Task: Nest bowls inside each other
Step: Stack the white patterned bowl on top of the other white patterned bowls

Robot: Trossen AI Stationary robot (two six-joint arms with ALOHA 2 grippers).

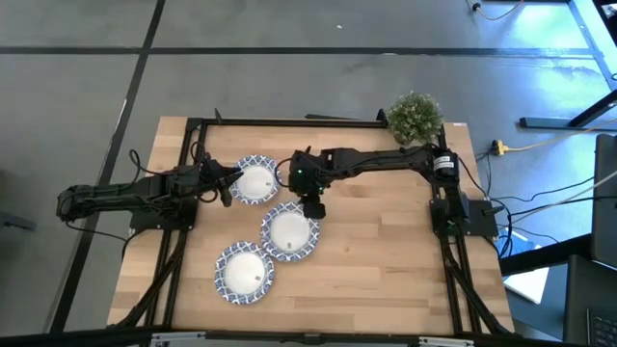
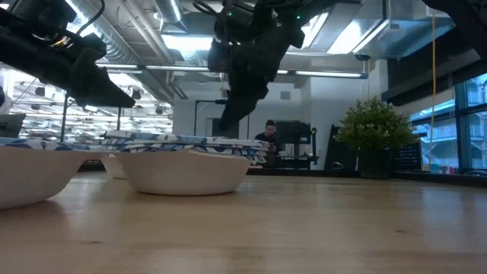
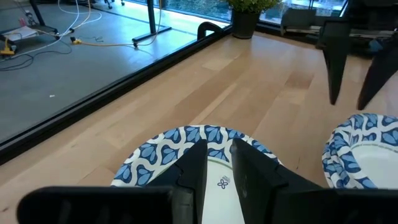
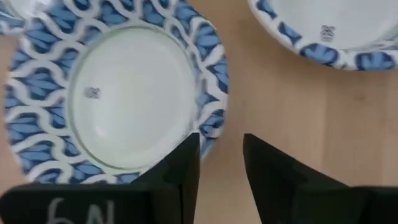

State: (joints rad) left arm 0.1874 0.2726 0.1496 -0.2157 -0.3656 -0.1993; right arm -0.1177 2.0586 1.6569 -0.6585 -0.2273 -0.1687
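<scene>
The high view shows three blue-and-white rimmed bowls with white centres: a far bowl (image 1: 255,180), a middle bowl (image 1: 289,231) and a near bowl (image 1: 244,273), all resting on their bases. My left gripper (image 1: 228,183) is open with a narrow gap. It hovers over the left rim of the far bowl (image 3: 186,146), clear of the rims in the low view (image 2: 125,93). My right gripper (image 1: 313,208) is open and points down. Its fingers stand either side of the middle bowl's far-right rim (image 4: 211,124), just above it (image 2: 224,125).
A small green potted plant (image 1: 415,118) stands at the table's far right corner. Black frame rails run along the table's left, far and right edges. Bare wood lies to the right of the bowls (image 1: 386,251). A person sits in the room behind (image 2: 269,131).
</scene>
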